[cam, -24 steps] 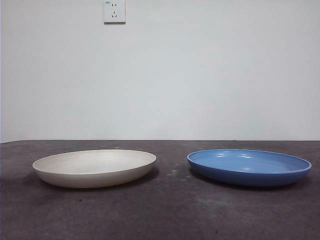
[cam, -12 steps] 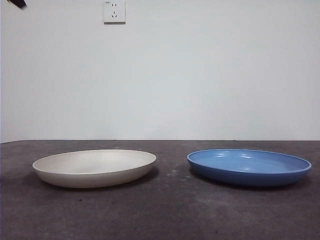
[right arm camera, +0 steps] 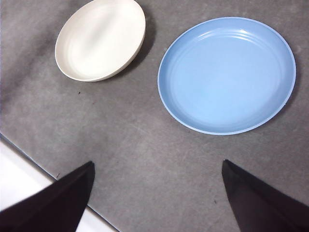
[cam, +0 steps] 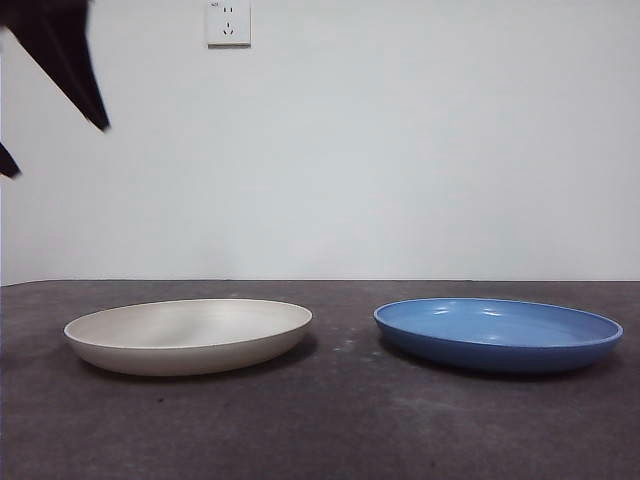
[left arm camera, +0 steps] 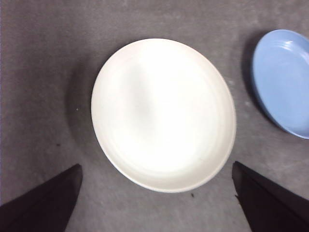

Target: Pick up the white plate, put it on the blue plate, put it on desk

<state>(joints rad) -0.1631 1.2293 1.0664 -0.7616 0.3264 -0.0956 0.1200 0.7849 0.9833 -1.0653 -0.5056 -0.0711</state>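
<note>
Now your left gripper hovers above the white plate, jaws spread; blue plate sits right; right gripper spread too.

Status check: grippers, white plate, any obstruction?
Left gripper open above white plate, right gripper open, waiting. Blue plate beside it, apart. Nothing in the way.

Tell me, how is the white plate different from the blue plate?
The white plate is matte cream; the blue plate is glossy, with bright glints. The white plate has the left gripper above it, jaws open; the blue plate has the right gripper farther back from it, also open. Both are round, shallow, empty, about the same size, and lie flat and apart on the desk.
</note>
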